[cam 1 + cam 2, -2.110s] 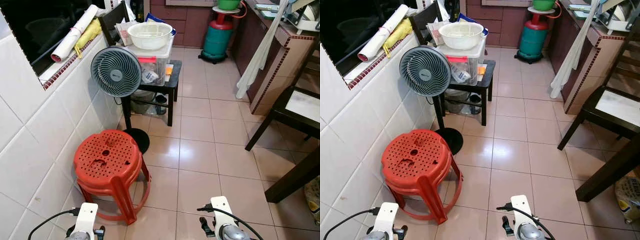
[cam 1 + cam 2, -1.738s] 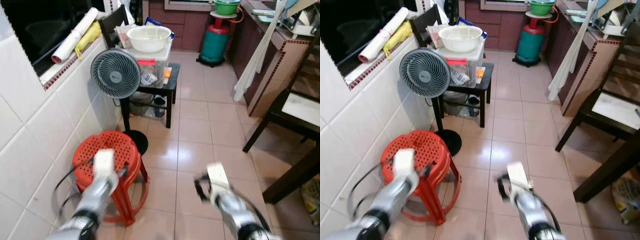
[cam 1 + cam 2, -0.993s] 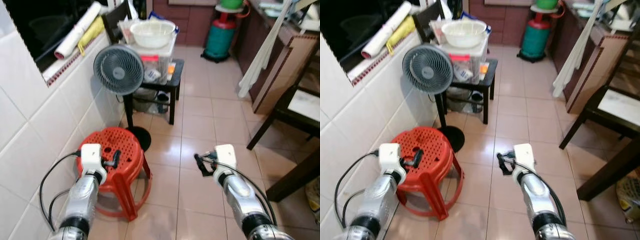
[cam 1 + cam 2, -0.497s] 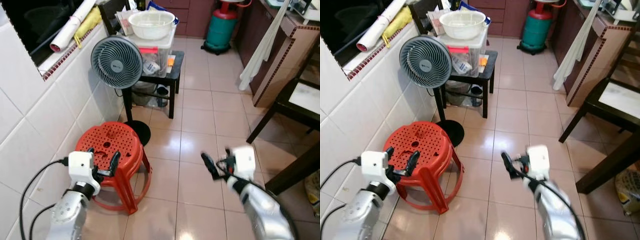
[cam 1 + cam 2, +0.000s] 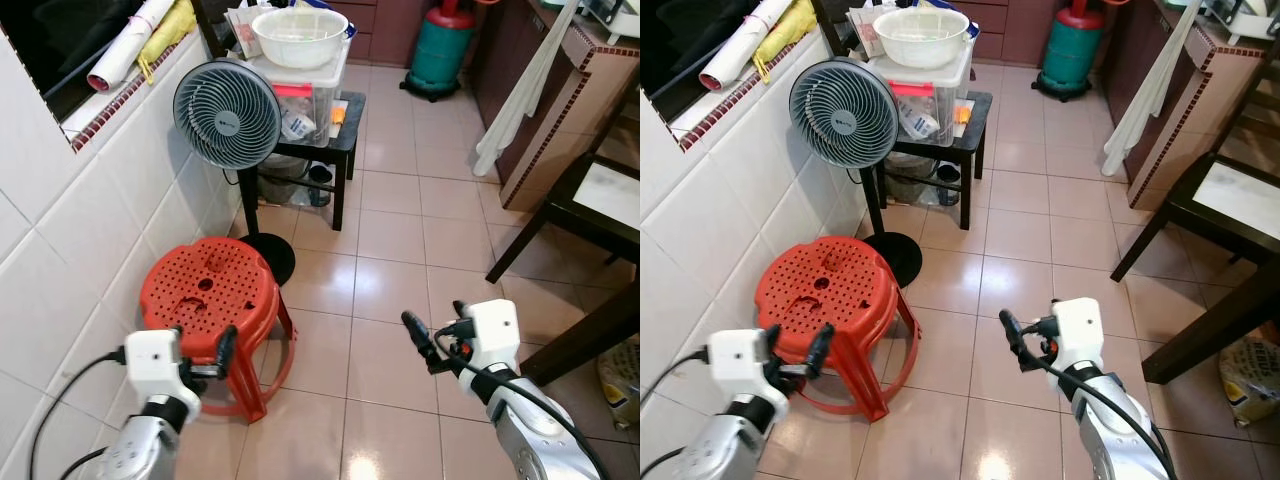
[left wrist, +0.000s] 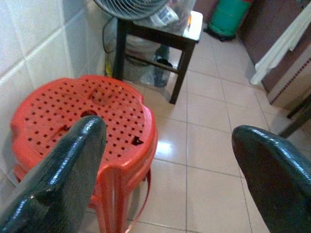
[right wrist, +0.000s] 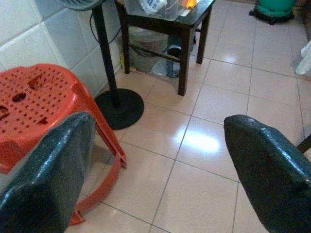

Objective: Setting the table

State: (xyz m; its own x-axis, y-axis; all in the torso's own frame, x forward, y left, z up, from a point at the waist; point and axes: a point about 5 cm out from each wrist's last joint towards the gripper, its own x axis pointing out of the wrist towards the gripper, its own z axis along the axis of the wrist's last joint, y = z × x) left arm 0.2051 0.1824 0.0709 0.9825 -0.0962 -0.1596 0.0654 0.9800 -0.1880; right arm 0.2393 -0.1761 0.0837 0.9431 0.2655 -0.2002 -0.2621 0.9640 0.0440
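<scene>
A white bowl (image 5: pixel 299 24) rests on a clear plastic box (image 5: pixel 305 112), which stands on a small black side table (image 5: pixel 344 150) at the far end of the tiled floor. My left gripper (image 5: pixel 795 345) hovers low at the near edge of the stacked red stools (image 5: pixel 208 297), open with nothing between its fingers (image 6: pixel 63 165). My right gripper (image 5: pixel 435 322) is held over bare floor tiles to the right of the stools, also open and holding nothing, its fingers (image 7: pixel 265 160) spread wide.
A grey standing fan (image 5: pixel 226 112) is against the white tiled wall, between the stools and the side table. A green gas cylinder (image 5: pixel 442 45) stands at the back. Dark wooden furniture (image 5: pixel 560 225) and a hanging white cloth (image 5: pixel 520 95) line the right side.
Both arms have come up from the bottom edge and reached forward. In the last half second the left gripper has sunk a little. The camera now looks down more steeply.
</scene>
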